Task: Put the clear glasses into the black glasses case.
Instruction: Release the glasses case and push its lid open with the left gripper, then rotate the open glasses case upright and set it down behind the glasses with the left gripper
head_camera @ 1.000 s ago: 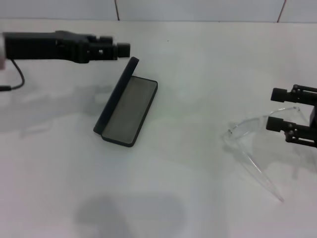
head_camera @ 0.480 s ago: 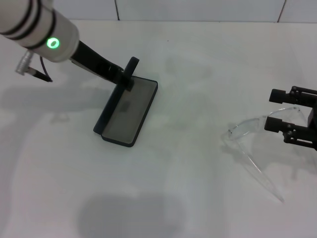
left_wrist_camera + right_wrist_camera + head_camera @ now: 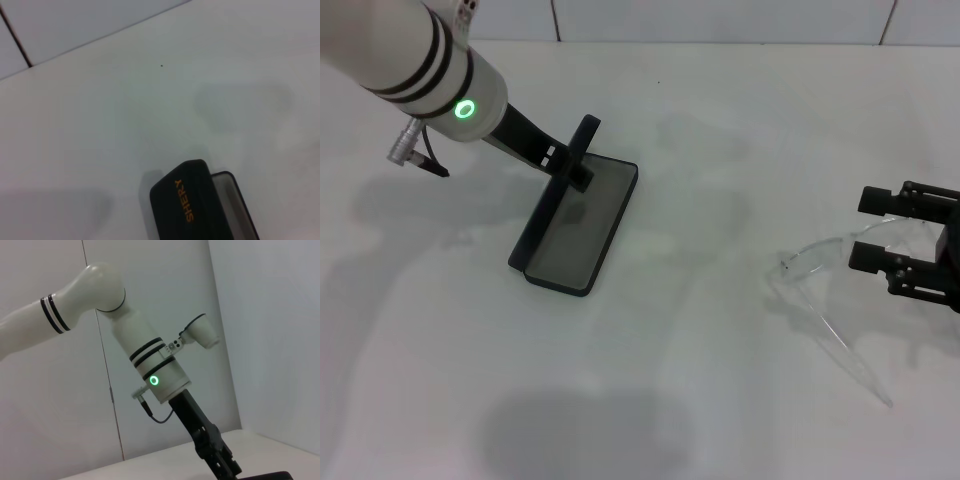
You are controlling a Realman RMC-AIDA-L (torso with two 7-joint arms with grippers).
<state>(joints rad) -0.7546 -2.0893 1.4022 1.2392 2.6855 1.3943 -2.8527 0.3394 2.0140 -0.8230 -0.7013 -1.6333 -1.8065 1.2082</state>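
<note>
White tabletop [image 3: 680,330]: black glasses case [image 3: 582,225] lies open at left, empty, left gripper [image 3: 570,170] at its raised lid, grip unclear. Right gripper [image 3: 872,230], fingers apart, hovers above clear glasses [image 3: 817,262] far right; transfer remains.

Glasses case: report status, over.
Left pincer at the raised lid of the open black glasses case. Right pincer open, hovering above the clear glasses, still on table. Nothing between.
</note>
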